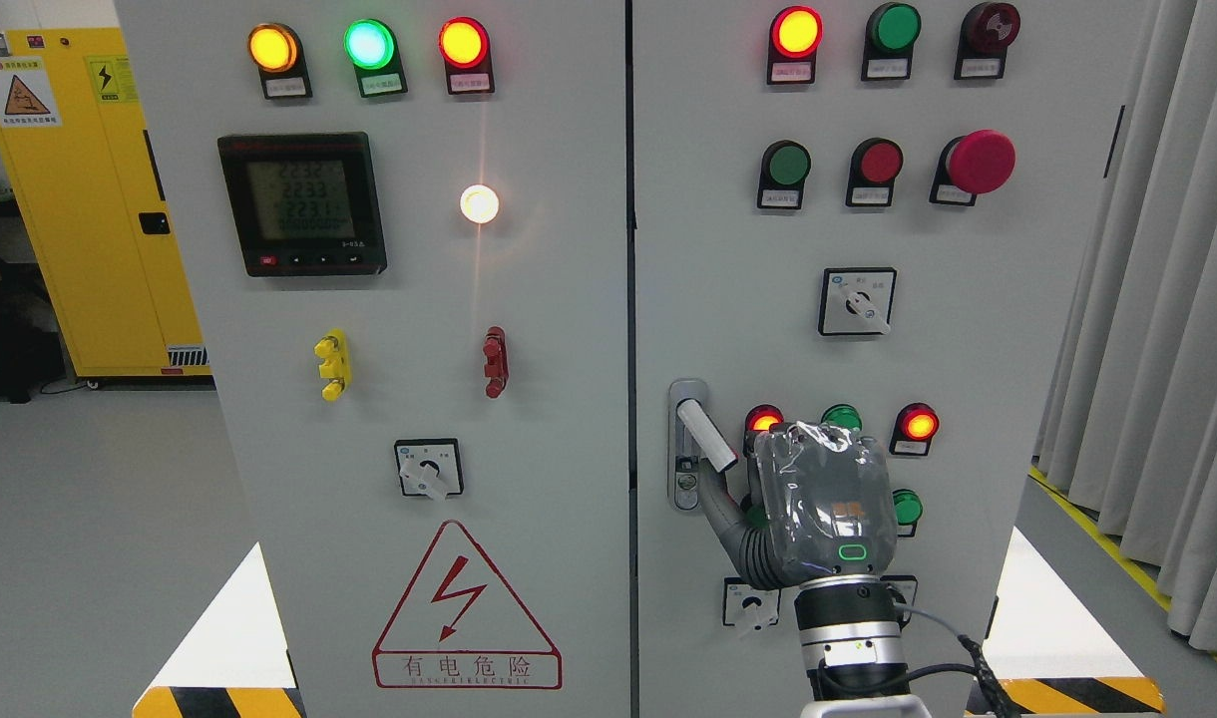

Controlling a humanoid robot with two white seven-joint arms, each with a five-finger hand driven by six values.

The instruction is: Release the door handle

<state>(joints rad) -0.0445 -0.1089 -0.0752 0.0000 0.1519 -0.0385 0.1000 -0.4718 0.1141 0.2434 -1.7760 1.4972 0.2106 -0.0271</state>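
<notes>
The door handle is a white lever on a grey lock plate at the left edge of the right cabinet door, swung out and tilted down to the right. My right hand, wrapped in clear plastic, comes up from the bottom edge and hovers just right of and below the lever. Its back faces me. The thumb is spread out toward the lock plate and ends just under the lever's tip, with nothing enclosed. The other fingers point at the door and are mostly hidden behind the palm. The left arm is out of view.
Lit red lamps and green buttons sit right behind the hand, and a rotary switch sits beside the wrist. The left door carries a meter and a warning triangle. A yellow cabinet stands at left and curtains hang at right.
</notes>
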